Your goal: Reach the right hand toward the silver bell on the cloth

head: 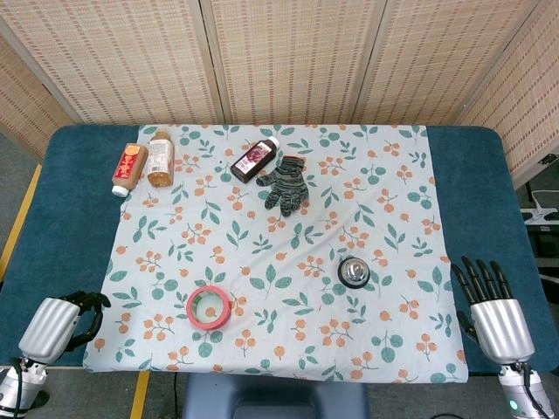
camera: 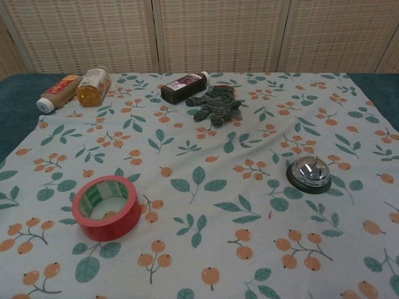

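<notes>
The silver bell [head: 353, 273] [camera: 308, 172] on its black base stands on the floral cloth [head: 279, 218] [camera: 206, 205], right of centre and toward the front. My right hand [head: 491, 307] lies on the blue table at the front right, beyond the cloth's right edge and well right of the bell, fingers straight and apart, holding nothing. At the front left corner my left hand [head: 65, 319] rests with its fingers curled in and nothing in them. Neither hand shows in the chest view.
A red tape roll [head: 209, 306] [camera: 106, 207] lies front left on the cloth. At the back are a dark bottle [head: 256, 160] [camera: 183, 86], a grey glove [head: 287, 185] [camera: 216, 104], and two lying bottles [head: 160, 158] [camera: 92, 86], [head: 127, 169] [camera: 58, 92]. Wicker screens [head: 288, 52] stand behind.
</notes>
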